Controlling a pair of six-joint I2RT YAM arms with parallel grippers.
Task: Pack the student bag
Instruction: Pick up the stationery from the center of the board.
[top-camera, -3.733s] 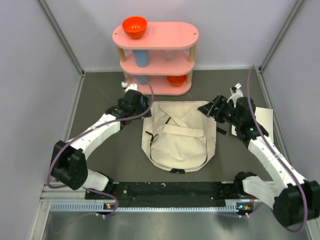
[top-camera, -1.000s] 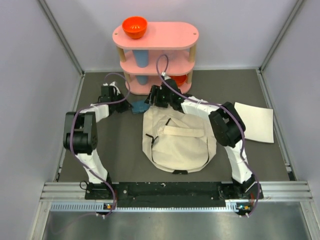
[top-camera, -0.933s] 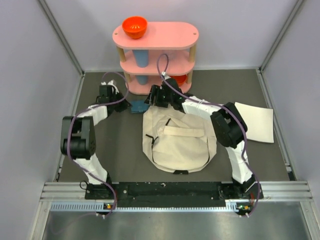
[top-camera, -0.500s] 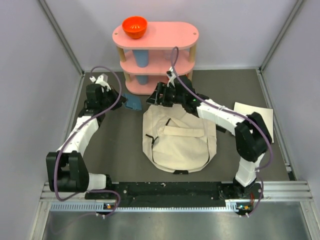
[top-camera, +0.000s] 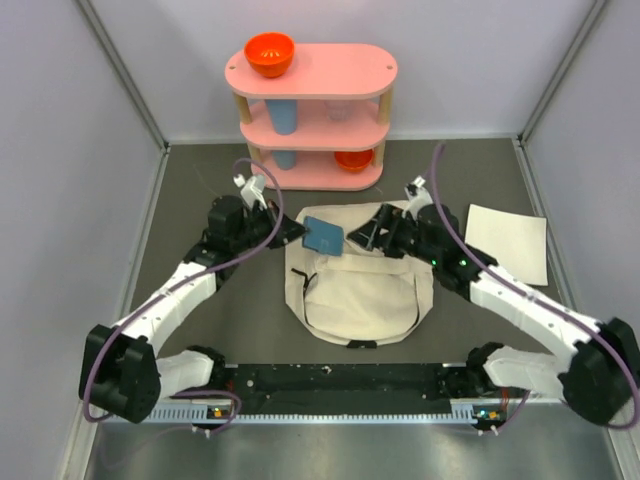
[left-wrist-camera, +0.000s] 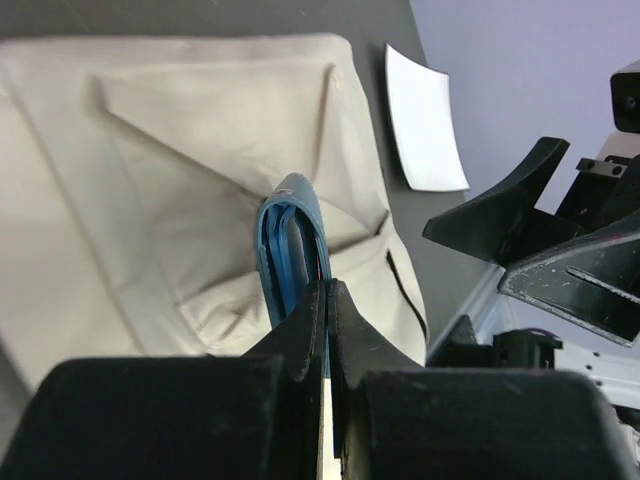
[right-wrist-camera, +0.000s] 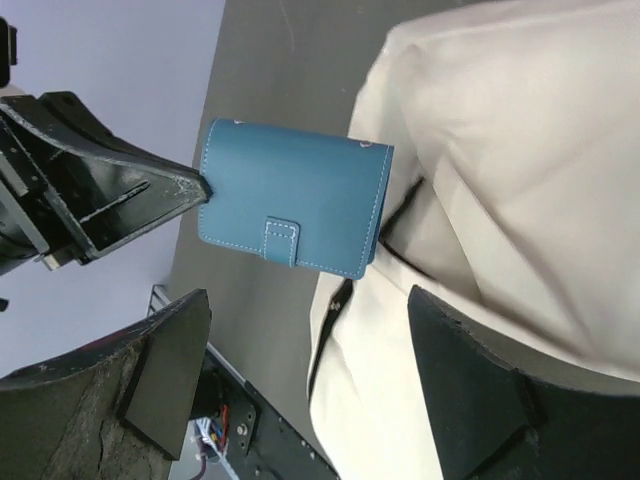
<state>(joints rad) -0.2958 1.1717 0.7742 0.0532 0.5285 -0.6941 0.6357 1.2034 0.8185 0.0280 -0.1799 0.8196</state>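
The student bag (top-camera: 360, 285), a cream canvas backpack with black zippers, lies flat in the middle of the dark table. My left gripper (top-camera: 299, 231) is shut on a blue wallet (top-camera: 324, 236) and holds it in the air over the bag's top left part. In the left wrist view the wallet (left-wrist-camera: 290, 240) stands edge-on between the shut jaws (left-wrist-camera: 328, 300), above the bag (left-wrist-camera: 180, 150). My right gripper (top-camera: 371, 236) hovers open over the bag's top, facing the wallet (right-wrist-camera: 295, 205). Nothing is between its jaws (right-wrist-camera: 308, 300), and the bag (right-wrist-camera: 520, 180) lies below.
A pink three-tier shelf (top-camera: 312, 110) stands behind the bag, with an orange bowl (top-camera: 269, 53) on top, a blue cup (top-camera: 284, 117) in the middle and another orange bowl (top-camera: 353, 159) at the bottom. A flat white sheet (top-camera: 508, 243) lies at the right. Grey walls close in three sides.
My left gripper has carried the blue wallet from beside the shelf to above the bag. The right arm has moved in over the bag's top and its jaws have widened.
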